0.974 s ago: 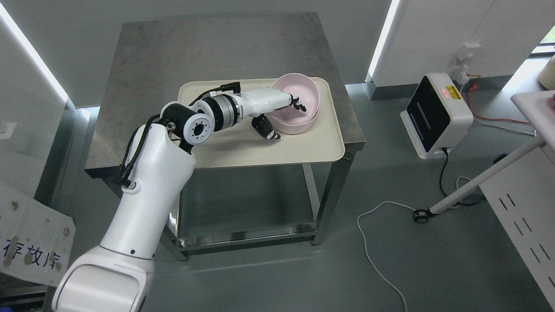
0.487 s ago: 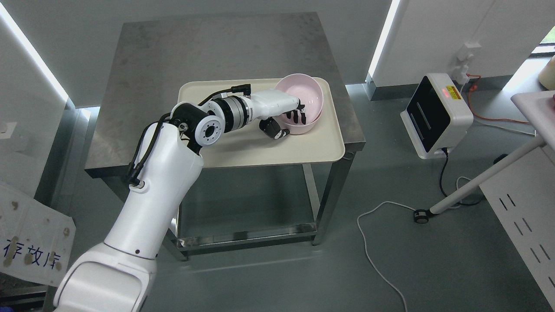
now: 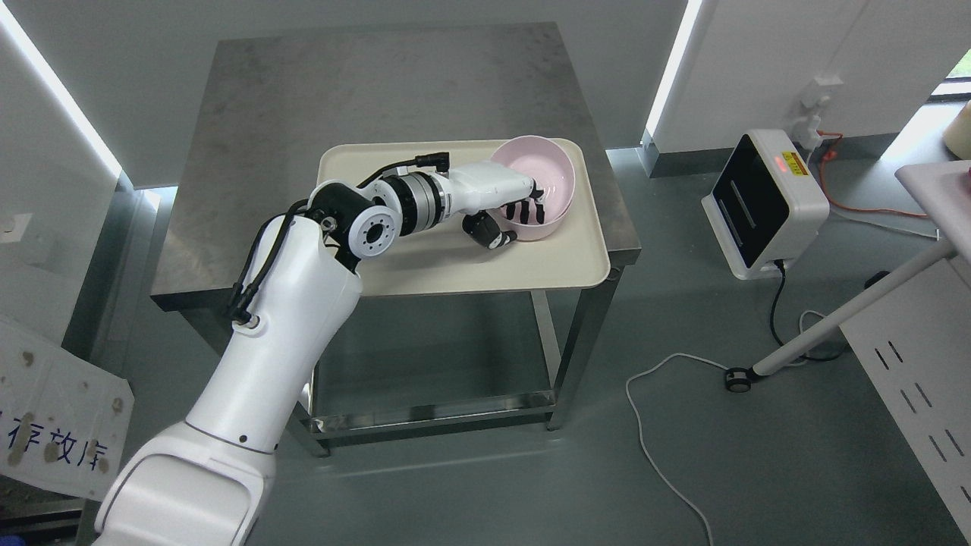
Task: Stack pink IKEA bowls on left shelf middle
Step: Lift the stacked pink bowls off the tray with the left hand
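left robot hand (image 3: 510, 211) grasping pink bowl (image 3: 548, 173) rim | cream tray (image 3: 455, 262) beneath | steel table (image 3: 303, 98)

White arm (image 3: 281, 303), black-fingered robot hand (image 3: 510, 211)

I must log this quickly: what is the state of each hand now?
Left hand: closed on the rim of the pink bowl, fingers inside, thumb outside.
Right hand: not in view.

A single head camera is looking steeply down from above and behind the left arm (image 3: 288, 303), facing the steel counter (image 3: 379, 98) and surrounding floor (image 3: 683, 455) at middling range.
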Robot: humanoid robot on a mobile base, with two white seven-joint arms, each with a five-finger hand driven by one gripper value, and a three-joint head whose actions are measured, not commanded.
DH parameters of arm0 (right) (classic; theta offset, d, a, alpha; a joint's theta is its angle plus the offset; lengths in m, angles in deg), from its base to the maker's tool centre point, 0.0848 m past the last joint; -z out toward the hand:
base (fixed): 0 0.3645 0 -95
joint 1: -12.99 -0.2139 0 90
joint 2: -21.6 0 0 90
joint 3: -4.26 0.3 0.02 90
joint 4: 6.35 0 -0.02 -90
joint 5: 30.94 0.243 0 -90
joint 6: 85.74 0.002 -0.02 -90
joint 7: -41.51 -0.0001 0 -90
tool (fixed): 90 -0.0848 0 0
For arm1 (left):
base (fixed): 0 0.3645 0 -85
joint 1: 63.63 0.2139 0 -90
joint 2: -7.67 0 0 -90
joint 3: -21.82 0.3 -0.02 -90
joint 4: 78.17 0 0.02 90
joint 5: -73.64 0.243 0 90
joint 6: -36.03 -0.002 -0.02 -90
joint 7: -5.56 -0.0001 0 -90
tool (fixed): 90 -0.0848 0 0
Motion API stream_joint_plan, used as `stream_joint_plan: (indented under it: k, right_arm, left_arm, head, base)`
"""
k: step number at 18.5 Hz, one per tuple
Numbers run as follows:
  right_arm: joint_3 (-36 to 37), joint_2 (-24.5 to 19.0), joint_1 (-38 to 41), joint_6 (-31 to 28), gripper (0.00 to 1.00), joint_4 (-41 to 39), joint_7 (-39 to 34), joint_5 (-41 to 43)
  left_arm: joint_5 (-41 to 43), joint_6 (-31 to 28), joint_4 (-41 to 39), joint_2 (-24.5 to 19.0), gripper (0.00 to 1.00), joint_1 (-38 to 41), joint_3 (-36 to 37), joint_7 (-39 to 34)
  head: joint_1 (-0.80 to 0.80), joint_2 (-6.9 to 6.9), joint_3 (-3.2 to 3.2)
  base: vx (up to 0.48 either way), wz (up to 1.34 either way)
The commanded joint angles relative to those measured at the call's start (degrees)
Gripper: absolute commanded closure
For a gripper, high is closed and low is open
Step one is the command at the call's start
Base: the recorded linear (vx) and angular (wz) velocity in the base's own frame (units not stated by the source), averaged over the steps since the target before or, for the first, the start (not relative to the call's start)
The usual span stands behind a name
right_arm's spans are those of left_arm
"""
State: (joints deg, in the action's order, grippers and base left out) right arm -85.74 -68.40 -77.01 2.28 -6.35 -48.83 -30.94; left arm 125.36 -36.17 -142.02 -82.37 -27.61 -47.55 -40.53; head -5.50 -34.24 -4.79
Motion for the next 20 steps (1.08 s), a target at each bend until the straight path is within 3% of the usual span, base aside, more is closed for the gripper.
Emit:
stream_joint_plan:
  k: [1, 8, 13, 17, 20]
  right_arm:
    - [0.7, 1.0, 1.7, 0.0, 0.00, -1.9, 0.0, 0.0]
    - [0.7, 1.0, 1.7, 0.0, 0.00, -1.9, 0.0, 0.0]
    - [0.7, 1.0, 1.7, 0.0, 0.00, -1.9, 0.0, 0.0]
    - [0.6, 1.0, 1.7, 0.0, 0.00, -1.9, 0.0, 0.0]
    - [0.7, 1.0, 1.7, 0.0, 0.00, -1.9, 0.0, 0.0]
  left_arm:
    - [-3.6, 0.0, 0.7, -1.0, 1.00, -5.2, -5.2, -0.3]
    - [-7.1, 0.5, -1.7, -1.0, 0.99, -7.9, -11.8, -0.2]
    - [-7.1, 6.4, -6.2, -1.0, 0.99, -5.2, -21.7, 1.5]
    - [-7.1, 11.4, -14.5, -1.0, 0.99, 0.9, -30.4, 5.0]
    - [-8.6, 16.5, -16.1, -2.6, 0.98, 4.6, -37.9, 6.6]
  head:
    - [0.00, 0.00, 0.00]
    - [0.00, 0.00, 0.00]
    - [0.00, 0.00, 0.00]
    - [0.00, 0.00, 0.00]
    - [0.00, 0.00, 0.00]
  base:
    - [0.000, 0.00]
    - [0.000, 0.00]
    - [0.000, 0.00]
    - [0.000, 0.00]
    - [0.000, 0.00]
